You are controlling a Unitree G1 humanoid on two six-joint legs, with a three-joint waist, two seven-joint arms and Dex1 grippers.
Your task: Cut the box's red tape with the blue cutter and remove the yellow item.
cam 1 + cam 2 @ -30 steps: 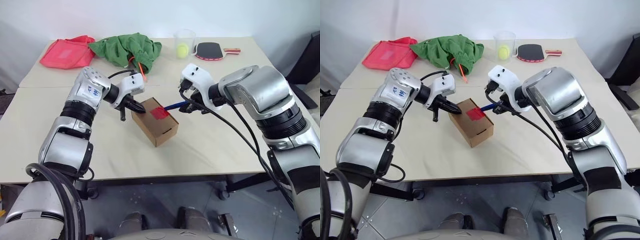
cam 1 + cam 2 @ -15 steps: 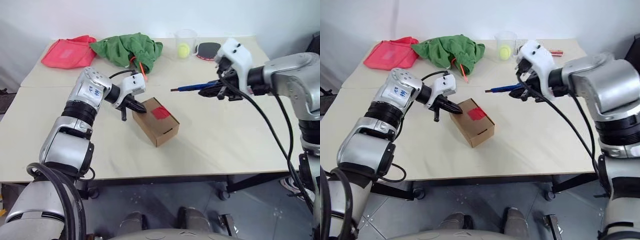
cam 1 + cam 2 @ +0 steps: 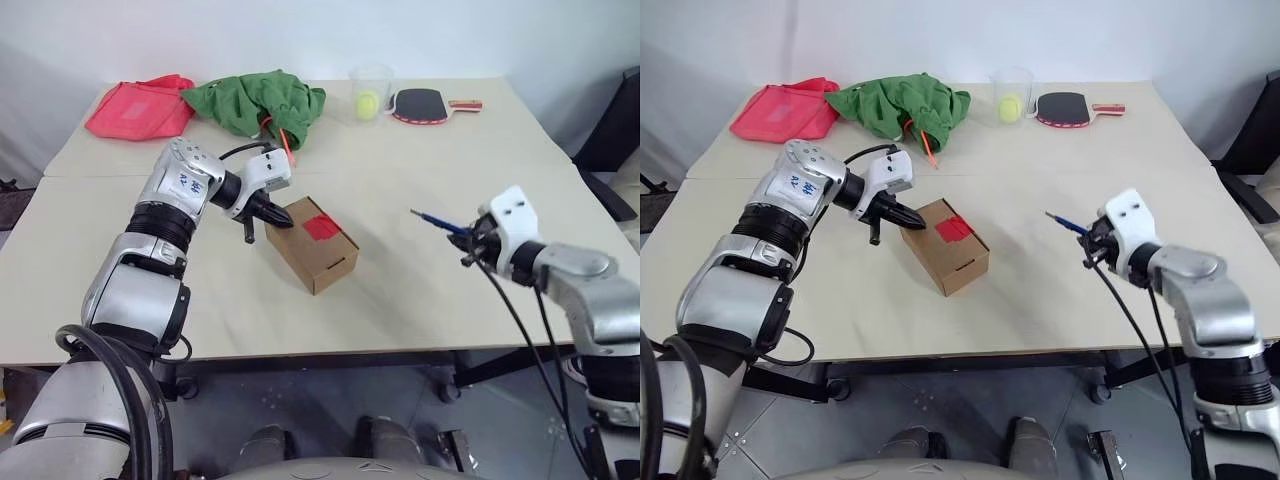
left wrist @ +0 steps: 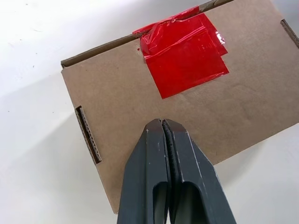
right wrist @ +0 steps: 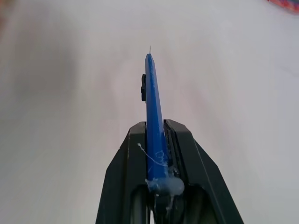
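The brown box lies closed in the middle of the table, with the red tape crumpled where it crosses the flap's edge. My left gripper is shut and empty, its tip resting on the box's top close beside the tape. Over bare table to the right of the box, well away from it, my right gripper is shut on the blue cutter. The cutter's tip points back toward the table's middle. The yellow item is hidden.
Along the far edge lie a pink-red cloth bag, a green cloth with an orange-red stick, a clear cup holding a yellow-green ball, and a table-tennis paddle. Open tabletop surrounds the box.
My right arm has carried the blue cutter from the tape up and away, then down to the right side of the table. The left gripper has stayed on the box.
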